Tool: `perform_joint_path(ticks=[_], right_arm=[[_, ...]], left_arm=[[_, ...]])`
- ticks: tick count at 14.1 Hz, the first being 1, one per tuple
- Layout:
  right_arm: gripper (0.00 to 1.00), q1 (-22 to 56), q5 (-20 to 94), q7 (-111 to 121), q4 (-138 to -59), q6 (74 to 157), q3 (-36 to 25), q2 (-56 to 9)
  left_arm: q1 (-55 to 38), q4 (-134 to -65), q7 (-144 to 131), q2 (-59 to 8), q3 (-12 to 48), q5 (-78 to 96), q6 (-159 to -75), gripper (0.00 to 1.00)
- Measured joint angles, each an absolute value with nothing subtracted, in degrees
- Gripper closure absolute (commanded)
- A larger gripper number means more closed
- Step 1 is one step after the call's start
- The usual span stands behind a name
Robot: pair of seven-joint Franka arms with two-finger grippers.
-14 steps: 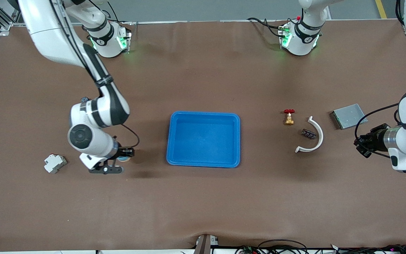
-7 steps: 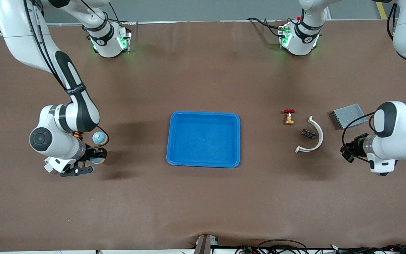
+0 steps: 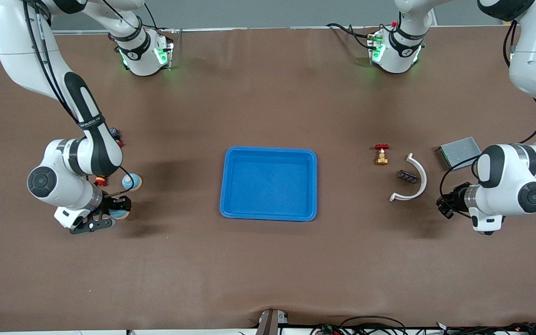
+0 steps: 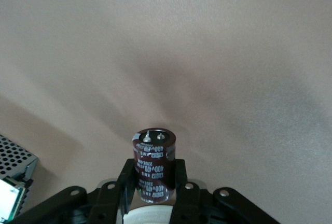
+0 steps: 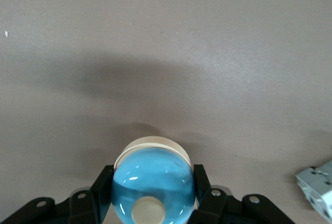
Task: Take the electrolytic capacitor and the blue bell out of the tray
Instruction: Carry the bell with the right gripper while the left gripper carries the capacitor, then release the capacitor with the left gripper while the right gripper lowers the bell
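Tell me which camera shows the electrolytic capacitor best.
The left wrist view: the capacitor fills the left gripper, printing legible. The front view barely shows it; the right wrist view shows none.

Blue tray point(image 3: 225, 186) lies flat at the centre of the table point(image 3: 268, 270). Dark brown capacitor point(image 4: 154, 164), pins outward, sits in the left gripper point(image 4: 154, 176) at the tray's 3 o'clock. The glossy blue bell point(image 5: 153, 182) is in the right gripper point(image 5: 153, 189) at 9 o'clock.

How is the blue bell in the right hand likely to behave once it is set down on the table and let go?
The blue bell has a glossy domed body, so it may be slippery in the right hand, which is shut on it. Its pale round base looks flat, so set base-down it should probably stand. Laid on its side, the dome would likely roll. It seems rigid, not floppy.
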State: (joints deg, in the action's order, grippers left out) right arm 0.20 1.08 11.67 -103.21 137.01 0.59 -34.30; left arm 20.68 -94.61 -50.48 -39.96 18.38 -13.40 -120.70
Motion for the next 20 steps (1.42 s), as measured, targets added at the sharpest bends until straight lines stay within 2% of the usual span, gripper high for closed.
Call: perform_joint_path(ticks=[2, 3, 4, 5, 6, 12, 20], right_arm=[[1.0, 0.2, 2.19, 12.43, -103.22, 137.84, 0.71, -35.29], [1.0, 0.18, 2.72, 12.97, -103.22, 138.22, 0.71, -35.76], [1.0, 0.15, 3.24, 13.36, -103.21, 138.62, 0.71, -36.14], [1.0, 0.07, 3.4, 13.65, -103.21, 138.94, 0.7, -36.42], [1.0, -0.13, 3.42, 13.83, -103.21, 139.1, 0.69, -36.57], [1.0, -1.72, 3.9, 16.92, -103.15, 140.19, 0.68, -36.94], [1.0, -2.0, 4.6, 17.53, -102.98, 141.46, 0.86, -38.18]], left_arm=[[20.46, -94.61, -50.49, -40.19, 18.46, -13.4, -120.75, 1.0], [20.39, -94.61, -50.5, -40.27, 18.47, -13.4, -120.75, 0.83], [20.37, -94.61, -50.5, -40.37, 18.47, -13.4, -120.75, 0.44], [20.38, -94.61, -50.5, -40.47, 18.47, -13.4, -120.75, 0.11], [20.37, -94.61, -50.49, -40.53, 18.48, -13.4, -120.75, 0.0], [20.48, -91.84, -50.6, -38.23, 19.98, -13.4, -121.07, 0.0], [20.42, -90.52, -40.48, -22.47, 22.67, -13.4, -116.02, 0.0]])
